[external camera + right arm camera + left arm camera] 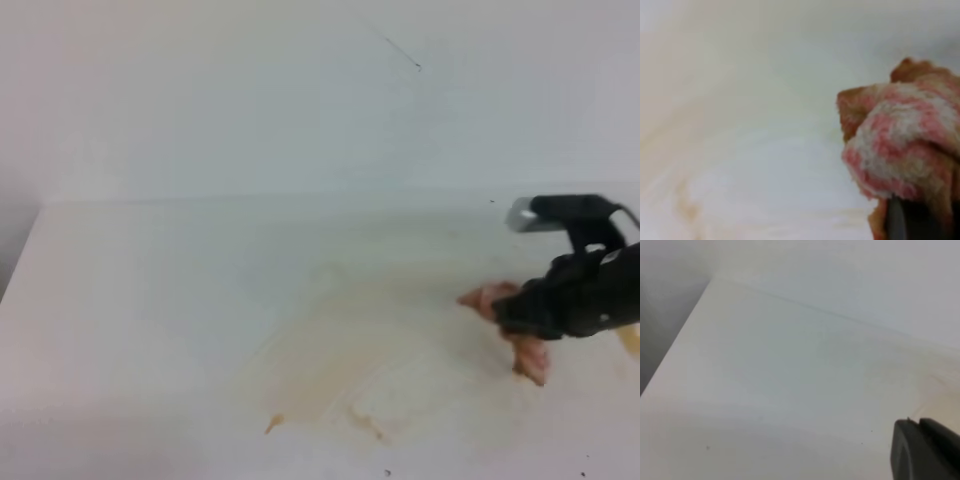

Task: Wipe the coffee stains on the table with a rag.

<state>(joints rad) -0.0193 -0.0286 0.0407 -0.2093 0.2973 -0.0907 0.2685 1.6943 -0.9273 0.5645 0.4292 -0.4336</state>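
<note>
The coffee stains (330, 360) spread as a pale tan smear over the middle of the white table (150, 300), with a small darker spot (273, 424) at the smear's front left. My right gripper (512, 318) is at the right, just past the smear's edge, shut on the pink-and-white rag (528, 358), which sticks out on both sides of the jaws. The right wrist view shows the rag (900, 135) bunched close up, one dark finger (895, 222) beneath it and the smear (685, 205) to its left. Only a dark corner of my left gripper (925, 450) shows, above bare table.
A plain pale wall (300, 90) rises behind the table. The table's left edge (20, 260) drops off at the far left. A few tiny dark specks (388, 472) lie near the front edge.
</note>
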